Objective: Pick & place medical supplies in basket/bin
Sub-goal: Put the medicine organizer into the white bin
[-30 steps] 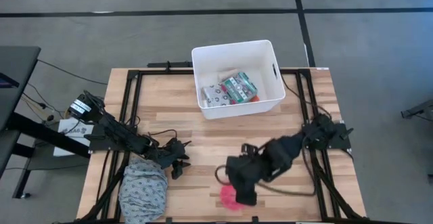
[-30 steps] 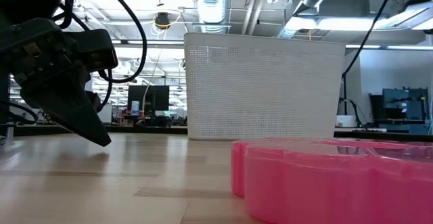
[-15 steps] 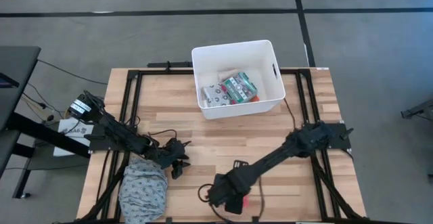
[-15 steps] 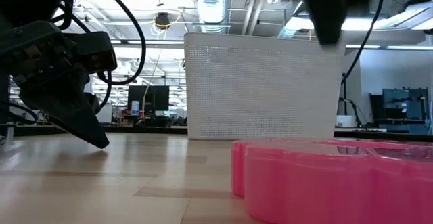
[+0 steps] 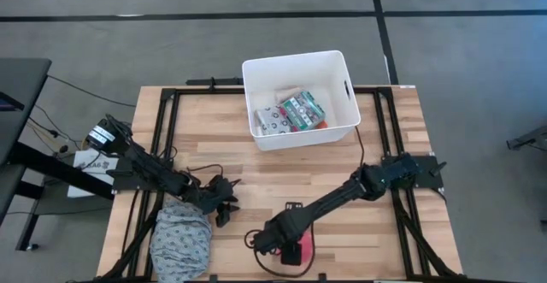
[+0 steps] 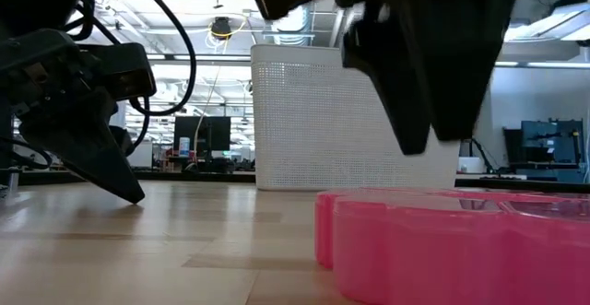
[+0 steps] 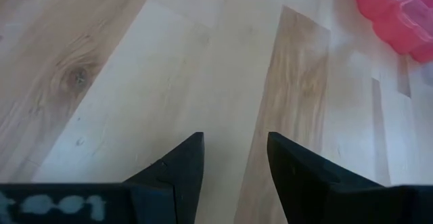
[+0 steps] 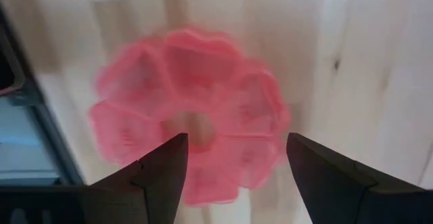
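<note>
R gripper point(image 8: 233, 166) hangs directly over the pink round disc point(image 8: 193, 139) near the table's front edge, fingers spread wide, one over the disc near its hole, the other at the disc's lobed rim, nothing between them yet. From the wrist cam the disc sits off to the left of the gap, its hole right by the left finger's tip. High view: R gripper point(image 5: 278, 236) covers most of the disc point(image 5: 297, 250), only a pink edge showing beside it. Low view: the dark R gripper point(image 6: 424, 84) sits above the disc point(image 6: 442, 245), clear of its top — no contact seen.

L gripper point(image 7: 233, 166) is parked low over bare wood table point(image 7: 101, 82), fingers partly open w/ a narrow gap, holding nothing; disc point(image 7: 396, 14) shows well off from it. High view puts L gripper point(image 5: 224, 204) just beside the grey patterned cloth bundle point(image 5: 181, 238) at front-left.

White tub point(image 5: 253, 69) stands at the table's back centre, well apart from both grippers. Inside: green-and-red box point(image 5: 302, 109) and a white packet w/ black print point(image 5: 269, 121), lying side by side, touching.
</note>
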Robot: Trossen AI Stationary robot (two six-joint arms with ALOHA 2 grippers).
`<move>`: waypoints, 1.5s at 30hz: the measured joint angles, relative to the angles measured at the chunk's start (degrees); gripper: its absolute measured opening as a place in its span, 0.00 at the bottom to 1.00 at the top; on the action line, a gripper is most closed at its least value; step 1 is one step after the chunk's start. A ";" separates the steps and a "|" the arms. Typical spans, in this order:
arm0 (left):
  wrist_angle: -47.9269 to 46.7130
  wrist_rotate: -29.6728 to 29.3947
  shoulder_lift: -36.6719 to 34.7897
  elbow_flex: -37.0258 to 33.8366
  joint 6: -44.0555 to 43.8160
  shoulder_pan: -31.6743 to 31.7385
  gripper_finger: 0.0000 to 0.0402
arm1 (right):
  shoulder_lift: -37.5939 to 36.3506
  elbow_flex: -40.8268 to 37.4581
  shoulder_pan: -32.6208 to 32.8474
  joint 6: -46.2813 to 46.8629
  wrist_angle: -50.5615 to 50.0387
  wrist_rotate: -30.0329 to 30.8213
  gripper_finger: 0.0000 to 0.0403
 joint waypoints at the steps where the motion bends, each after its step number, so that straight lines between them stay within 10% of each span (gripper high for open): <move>1: -0.02 -0.02 0.00 0.00 -0.14 -0.13 0.38 | 0.00 -0.57 -0.05 0.00 -0.31 0.26 0.61; 22: 0.17 -0.07 0.00 0.00 -0.58 -1.26 0.38 | -0.52 -12.02 0.28 -0.22 7.09 0.63 0.61; 34: 0.04 -0.08 0.00 0.00 -0.58 -1.28 0.38 | -0.57 -4.74 0.25 0.91 3.36 -0.04 0.48; 45: 0.20 -2.69 0.00 0.02 -0.56 -1.26 0.38 | -14.14 4.15 0.98 1.90 -0.39 24.18 0.48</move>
